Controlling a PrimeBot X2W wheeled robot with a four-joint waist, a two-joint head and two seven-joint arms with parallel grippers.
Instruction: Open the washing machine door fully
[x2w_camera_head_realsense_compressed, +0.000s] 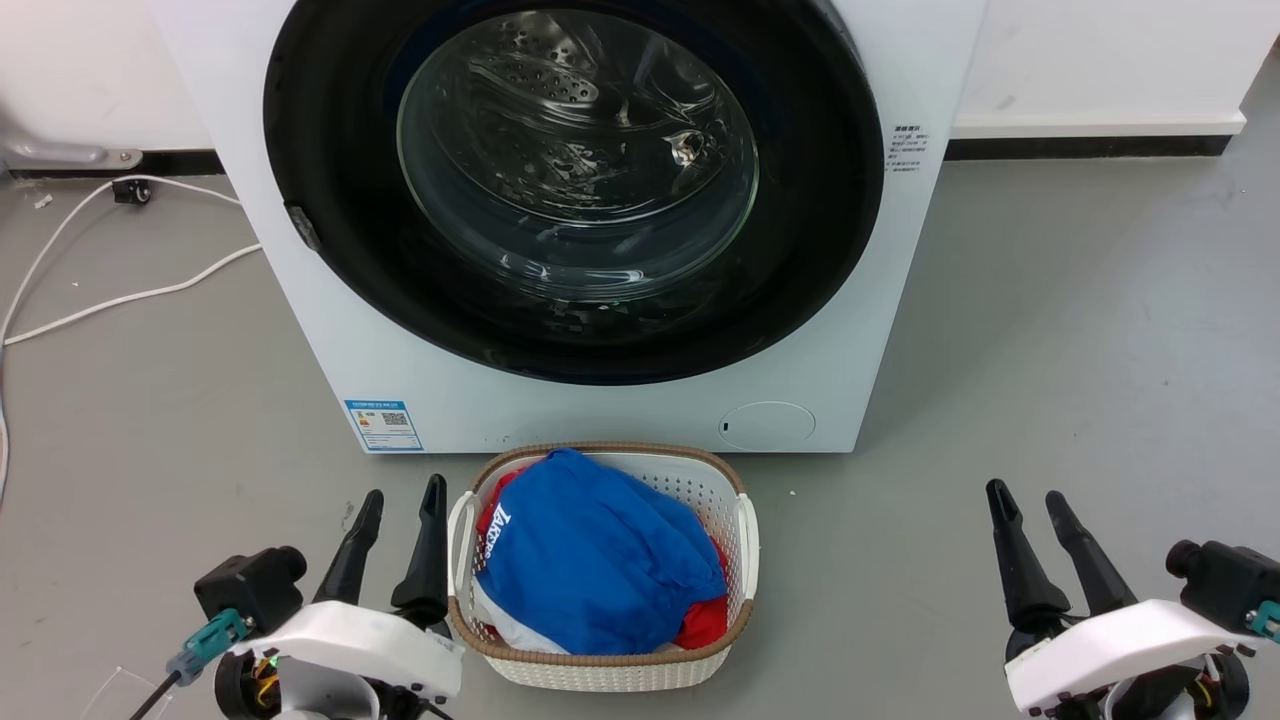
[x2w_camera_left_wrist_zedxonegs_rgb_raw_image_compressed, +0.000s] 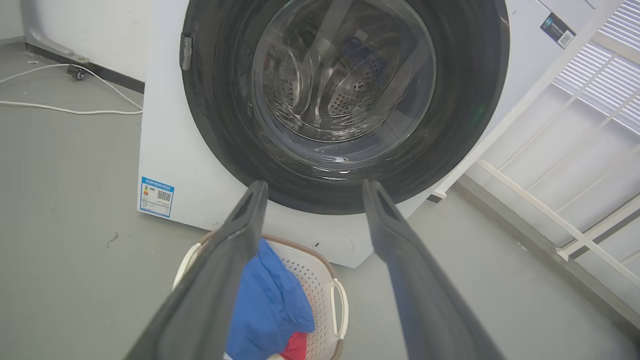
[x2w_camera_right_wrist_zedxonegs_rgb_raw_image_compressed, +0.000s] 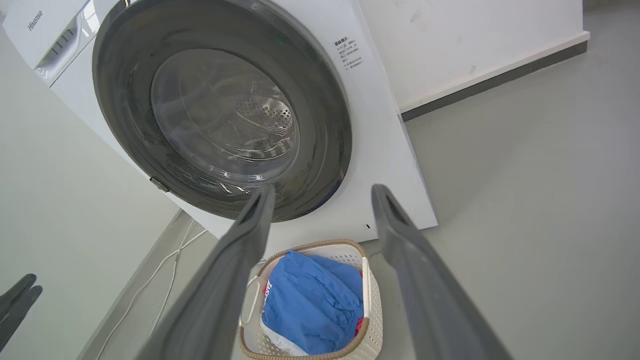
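Observation:
The white washing machine (x2w_camera_head_realsense_compressed: 330, 300) stands straight ahead on the grey floor. Its round glossy black door (x2w_camera_head_realsense_compressed: 330, 150) with the clear glass bowl lies flat against the front, shut, with a small grey latch on its left rim. The same door (x2w_camera_left_wrist_zedxonegs_rgb_raw_image_compressed: 465, 90) faces the left wrist view and also the right wrist view, door (x2w_camera_right_wrist_zedxonegs_rgb_raw_image_compressed: 325, 125). My left gripper (x2w_camera_head_realsense_compressed: 404, 498) is open low at the left, well short of the machine. My right gripper (x2w_camera_head_realsense_compressed: 1030, 502) is open low at the right, empty too. Between the fingers (x2w_camera_left_wrist_zedxonegs_rgb_raw_image_compressed: 240, 235) and fingers (x2w_camera_right_wrist_zedxonegs_rgb_raw_image_compressed: 400, 235) nothing is held.
A white laundry basket (x2w_camera_head_realsense_compressed: 745, 530) with a woven brown rim sits on the floor right before the machine, holding blue and red clothes. White cables (x2w_camera_head_realsense_compressed: 130, 295) trail on the floor at the left. A white slatted frame (x2w_camera_left_wrist_zedxonegs_rgb_raw_image_compressed: 575, 150) stands right of the machine.

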